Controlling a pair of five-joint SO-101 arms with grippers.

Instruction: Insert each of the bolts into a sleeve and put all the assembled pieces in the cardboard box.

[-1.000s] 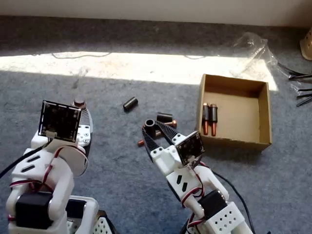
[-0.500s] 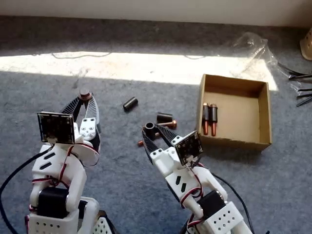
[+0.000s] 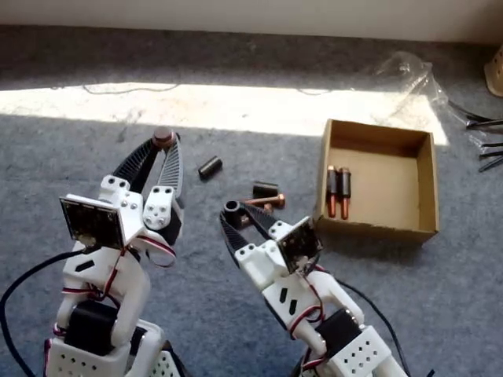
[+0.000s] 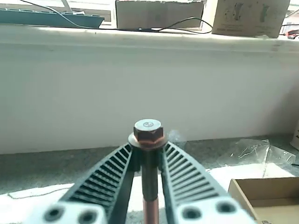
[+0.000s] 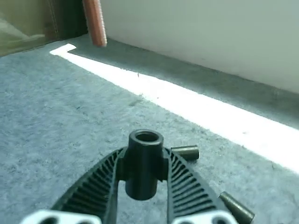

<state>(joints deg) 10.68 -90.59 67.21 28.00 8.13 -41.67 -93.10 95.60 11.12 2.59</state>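
Observation:
My left gripper [image 3: 163, 141] is shut on a copper bolt [image 3: 163, 137] and holds it head up above the grey carpet; the bolt [image 4: 148, 136] stands between the ribbed fingers. My right gripper [image 3: 233, 214] is shut on a black sleeve [image 3: 233, 208], with the bore of this sleeve [image 5: 144, 158] facing up. The bolt's copper tip [image 5: 95, 23] hangs some way off from the sleeve. A loose sleeve [image 3: 210, 167] lies between the arms. Another sleeve [image 3: 266, 189] and a bolt [image 3: 263, 202] lie by the right gripper. The cardboard box [image 3: 389, 184] holds two assembled pieces [image 3: 338, 191].
A crumpled clear plastic bag [image 3: 405, 75] lies beyond the box, and black cables [image 3: 487, 145] run along the right edge. A sunlit strip crosses the carpet behind the arms. Two loose sleeves [image 5: 185, 152] lie on the carpet beyond the right gripper.
The left arm has swung forward and to the right, raising the bolt toward the middle. The right gripper has shifted slightly left with the sleeve.

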